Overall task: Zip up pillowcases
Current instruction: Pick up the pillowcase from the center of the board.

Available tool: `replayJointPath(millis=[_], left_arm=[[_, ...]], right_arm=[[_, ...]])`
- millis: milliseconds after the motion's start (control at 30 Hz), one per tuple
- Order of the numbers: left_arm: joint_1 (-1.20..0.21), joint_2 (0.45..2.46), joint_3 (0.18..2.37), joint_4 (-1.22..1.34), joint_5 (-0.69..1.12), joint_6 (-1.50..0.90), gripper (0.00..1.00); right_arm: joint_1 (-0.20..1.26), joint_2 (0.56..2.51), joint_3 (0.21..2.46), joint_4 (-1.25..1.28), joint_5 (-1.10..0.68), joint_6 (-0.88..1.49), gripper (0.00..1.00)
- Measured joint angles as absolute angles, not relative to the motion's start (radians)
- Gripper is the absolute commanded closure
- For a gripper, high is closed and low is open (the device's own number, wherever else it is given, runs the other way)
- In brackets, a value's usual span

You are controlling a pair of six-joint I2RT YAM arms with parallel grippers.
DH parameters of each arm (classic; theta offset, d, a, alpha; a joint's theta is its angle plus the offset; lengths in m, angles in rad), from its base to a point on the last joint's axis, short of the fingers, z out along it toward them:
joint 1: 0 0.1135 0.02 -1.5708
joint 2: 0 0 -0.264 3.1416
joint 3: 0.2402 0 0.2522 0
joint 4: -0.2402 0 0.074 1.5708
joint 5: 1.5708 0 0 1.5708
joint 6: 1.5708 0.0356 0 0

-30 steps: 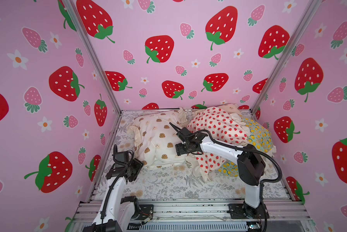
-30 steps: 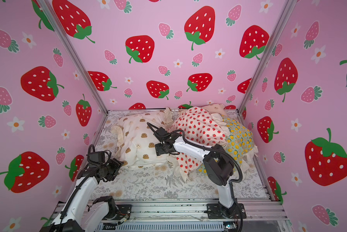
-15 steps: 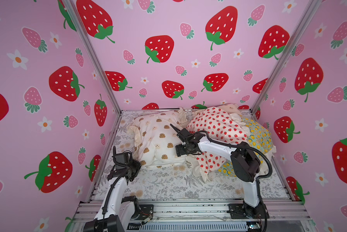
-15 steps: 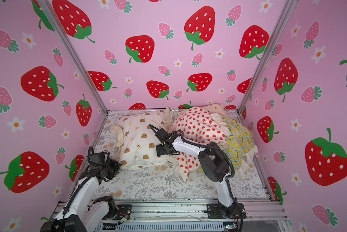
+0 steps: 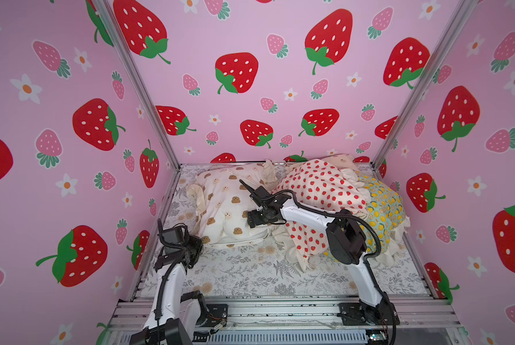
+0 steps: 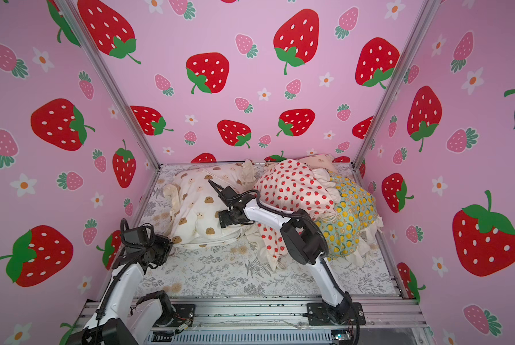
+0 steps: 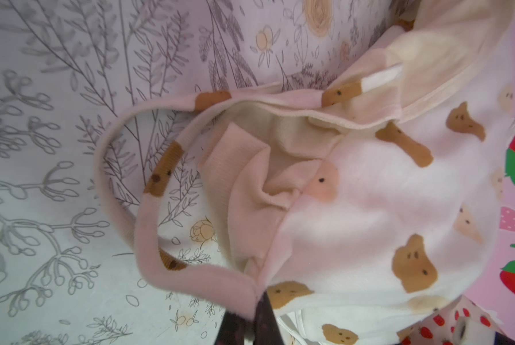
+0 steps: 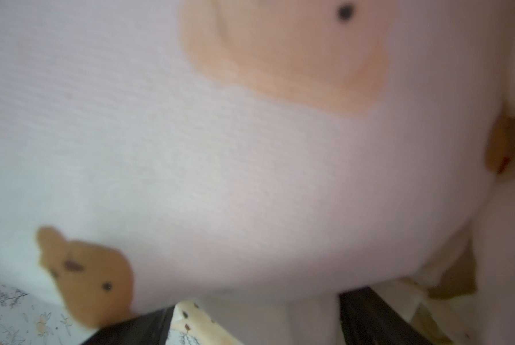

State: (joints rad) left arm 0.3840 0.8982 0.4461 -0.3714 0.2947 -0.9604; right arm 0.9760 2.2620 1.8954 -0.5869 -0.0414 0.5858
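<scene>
The cookie case looks puffy, soft and light. It lies back left on the sheet, and the left gripper pinches its limp open hem in its jaws, a fair hold for tensioning the zip. The right gripper has its jaws spread close against the case's right side, where the strawberry case crowds in, heaped on the lemon case.

Four pillowcases: one cookie pillowcase, one strawberry pillowcase, one lemon pillowcase and one bear pillowcase, mostly hidden behind the others. One fern-print sheet. Two robot arms: left arm, right arm. Three strawberry walls.
</scene>
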Motion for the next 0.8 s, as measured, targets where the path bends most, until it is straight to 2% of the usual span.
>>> replayJointPath(millis=[233,400,600,800], left_arm=[[0.566,0.936,0.460,-0.381,0.400,-0.920,1.00],[0.593,0.940,0.461,-0.387,0.441,-0.902,1.00],[0.604,0.944,0.461,-0.389,0.463,-0.891,1.00],[0.605,0.945,0.461,-0.389,0.477,-0.890,1.00]], right_arm=[[0.994,2.296,1.972,-0.605,-0.084,0.583,0.07],[0.994,2.176,1.828,-0.596,-0.102,0.607,0.05],[0.995,1.989,1.636,-0.574,-0.103,0.663,0.12],[0.978,1.995,1.601,-0.527,-0.126,0.699,0.20]])
